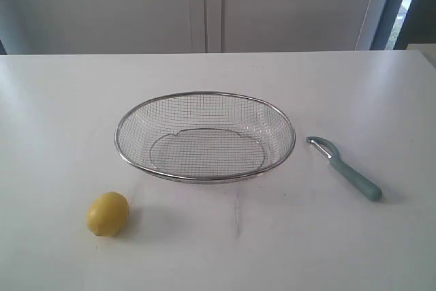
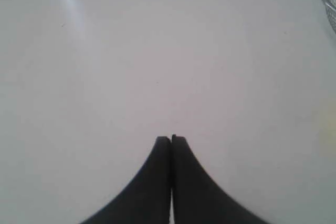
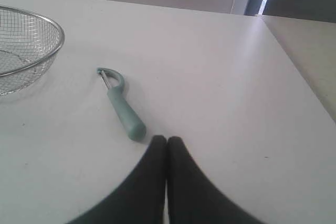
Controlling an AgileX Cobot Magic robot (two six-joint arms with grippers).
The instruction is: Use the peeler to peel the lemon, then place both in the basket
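1. Left pincer (image 2: 171,139): jaws together, empty, above bare bench (image 2: 157,66).
2. Right pincer (image 3: 167,139): jaws together, empty; peeler (image 3: 122,105) just ahead, apart.
3. Basket (image 1: 205,136): between both; contents apparently nil.
4. Lemon (image 1: 107,213): outside the left pincer's view.

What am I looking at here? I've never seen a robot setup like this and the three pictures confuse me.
These are three cameras on one two-armed robot. The wide picture looks at a white table from off the arms: a wire basket in the middle, a lemon towards the left, a peeler on the right. The other two pictures come from cameras on the wrists. The dark wedge at the bottom of each is that arm's fingers, pressed together: the left gripper over bare table, the right gripper near the peeler's handle end. Neither holds anything; the basket is empty.
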